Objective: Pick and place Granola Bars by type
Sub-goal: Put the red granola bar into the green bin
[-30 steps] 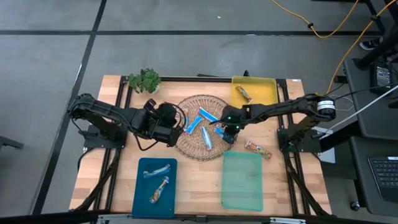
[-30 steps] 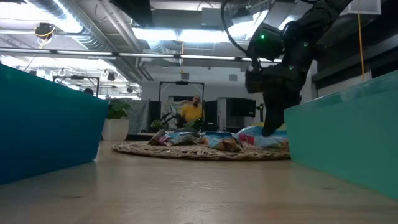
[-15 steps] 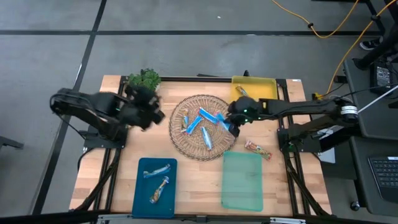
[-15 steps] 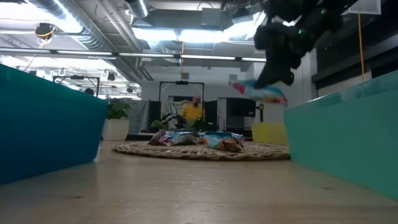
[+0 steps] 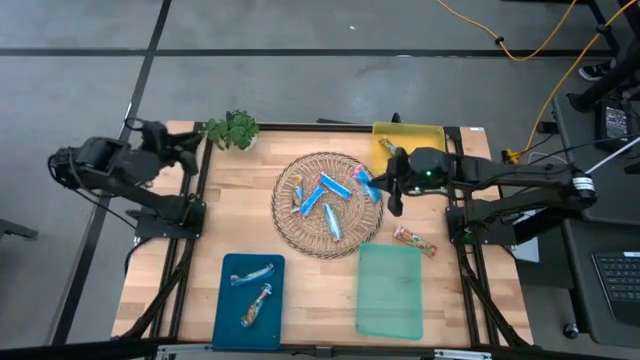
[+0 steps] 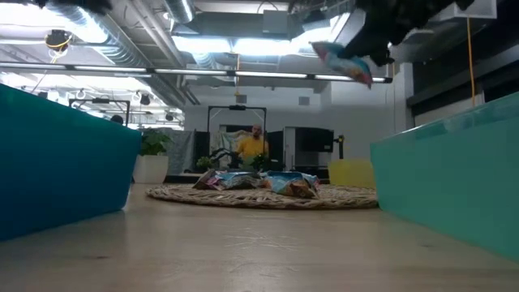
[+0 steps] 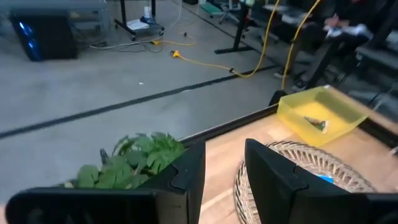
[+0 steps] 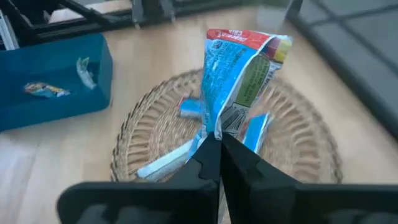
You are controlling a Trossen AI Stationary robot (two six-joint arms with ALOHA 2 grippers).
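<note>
Sorting so far: one silvery-blue and one orange-brown wrapped granola bar (image 5: 250, 290) lie in the flat blue rectangular tray (image 5: 225, 315) at the near left of the wooden worktop (image 5: 250, 220), and one orange-brown wrapped bar (image 5: 391, 150) lies in the yellow rectangular tray (image 5: 425, 135) at the far right
In hand: the right claw (image 8: 214, 146), pinched tight on the end of a bright blue shiny-wrapped bar (image 8: 233, 74), holds it in the air over the right edge of the round woven wicker mat (image 5: 290, 225); the low view shows the same bar (image 6: 345, 61) hanging high above the worktop
Waiting on the mat: about three blue-wrapped bars (image 5: 322, 198), plus a small brownish one at the mat's left side, not yet picked
Stray piece: an orange-brown bar (image 5: 415, 240) rests on bare wood just beside the pale green translucent tray (image 5: 390, 300), outside any tray
Green tray: holds nothing that can be seen, so the blue type probably belongs there
Left claw (image 7: 224, 177): fingers parted with nothing between them, drawn back at the far left corner next to the leafy green sprig (image 5: 232, 129)
Judgement: roughly a third done; the carried bar, the mat's bars and the stray one are left
</note>
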